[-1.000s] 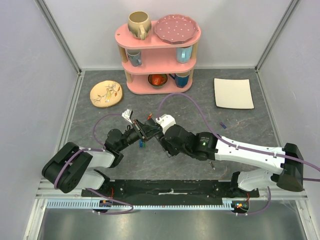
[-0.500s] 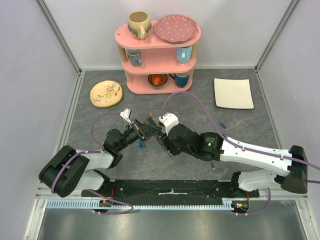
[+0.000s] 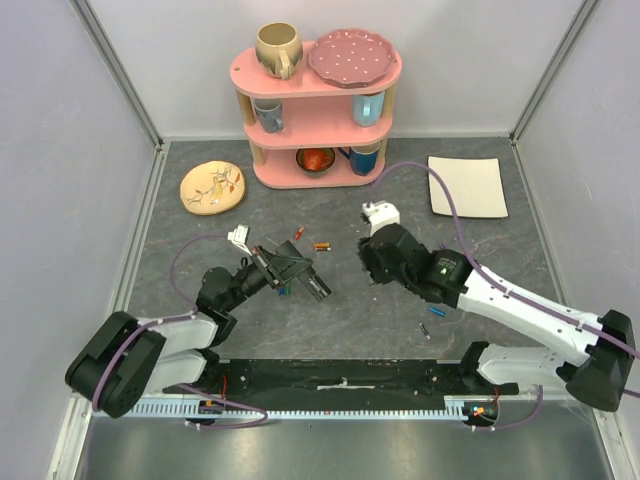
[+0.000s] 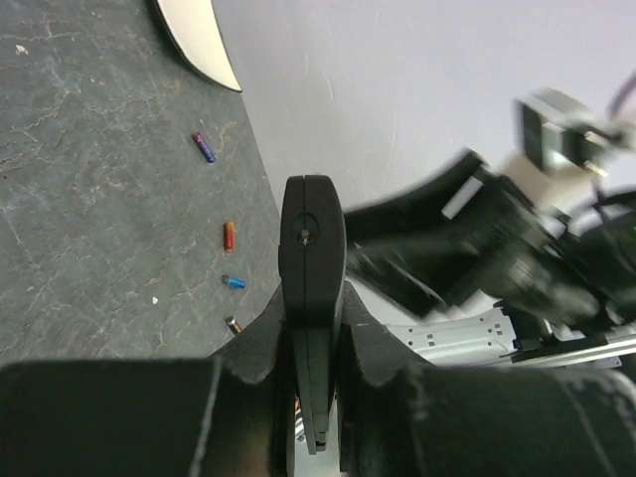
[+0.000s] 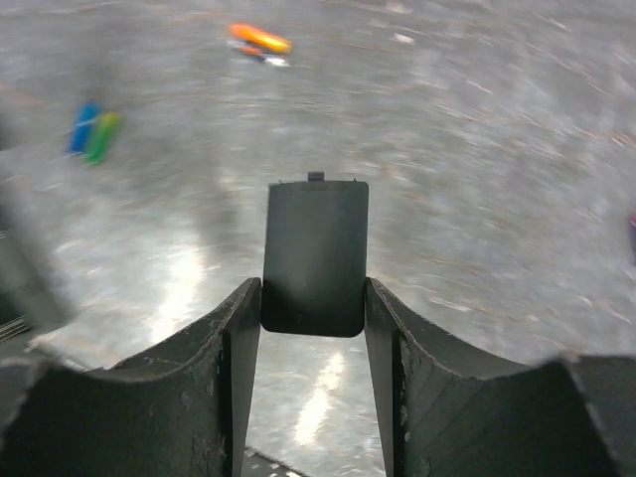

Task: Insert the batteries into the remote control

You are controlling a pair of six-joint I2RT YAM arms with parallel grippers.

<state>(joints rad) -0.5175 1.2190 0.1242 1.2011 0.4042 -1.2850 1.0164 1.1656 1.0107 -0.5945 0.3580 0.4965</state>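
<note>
The remote control (image 3: pixel 312 284) is a slim black bar, and my left gripper (image 3: pixel 280 265) is shut on it. In the left wrist view the remote control (image 4: pixel 312 238) stands edge-on between the left gripper's (image 4: pixel 314 308) fingers. My right gripper (image 3: pixel 370 265) hangs to the right of the remote, apart from it. It is shut on a flat black battery cover (image 5: pixel 315 256), which sits between the right gripper's (image 5: pixel 313 293) fingers. Batteries lie loose on the table: an orange one (image 3: pixel 321 245), a red one (image 3: pixel 297 236), a blue-green one (image 3: pixel 284 291), a blue-purple one (image 3: pixel 445 252) and a grey one (image 3: pixel 424 330).
A pink shelf (image 3: pixel 318 110) with cups, a bowl and a plate stands at the back. A flowered plate (image 3: pixel 212 186) lies at the back left, a white square plate (image 3: pixel 466 186) at the back right. Walls close in both sides.
My right gripper has pulled away from the remote, to the right and back, with the black cover in it. The left gripper with the remote has shifted slightly to the left.
</note>
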